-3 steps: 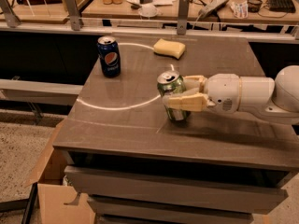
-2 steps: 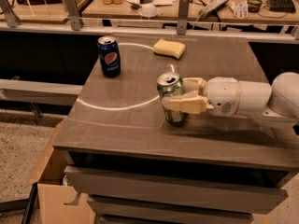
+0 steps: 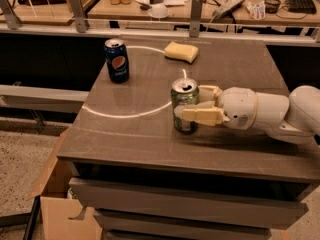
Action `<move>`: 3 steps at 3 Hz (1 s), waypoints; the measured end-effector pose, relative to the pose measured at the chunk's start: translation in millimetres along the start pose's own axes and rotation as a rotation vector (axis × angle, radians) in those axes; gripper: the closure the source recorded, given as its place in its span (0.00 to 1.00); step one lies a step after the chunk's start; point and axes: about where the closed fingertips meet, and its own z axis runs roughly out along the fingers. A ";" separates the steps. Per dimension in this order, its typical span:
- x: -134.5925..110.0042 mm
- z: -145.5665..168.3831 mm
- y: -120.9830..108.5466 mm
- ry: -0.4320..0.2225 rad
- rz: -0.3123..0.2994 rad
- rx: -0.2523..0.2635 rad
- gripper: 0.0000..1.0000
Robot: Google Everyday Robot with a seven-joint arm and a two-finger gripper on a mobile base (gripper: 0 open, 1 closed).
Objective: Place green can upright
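Observation:
The green can [image 3: 184,100] stands upright on the brown table [image 3: 125,134], right of its middle, with its silver pull-tab top facing up. My gripper [image 3: 190,103] reaches in from the right, level with the can's middle. Its cream fingers [image 3: 202,116] sit on both sides of the can, one across the near side and one behind it, opening away from it. The white arm [image 3: 270,111] stretches off to the right edge of the view.
A dark blue Pepsi can [image 3: 116,60] stands upright at the table's back left. A yellow sponge [image 3: 181,51] lies at the back middle. A cluttered counter [image 3: 210,4] with metal posts runs behind the table. An open cardboard box [image 3: 55,214] sits on the floor at front left.
The can has stayed upright between the gripper's fingers at about the same spot on the table. The arm has shifted only slightly.

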 end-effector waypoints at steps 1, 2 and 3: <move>-1.0 -0.8 0.0 0.002 -0.011 -0.010 0.00; -6.8 -11.1 -3.9 0.049 -0.035 0.011 0.00; -22.7 -51.2 -13.4 0.175 -0.085 0.095 0.00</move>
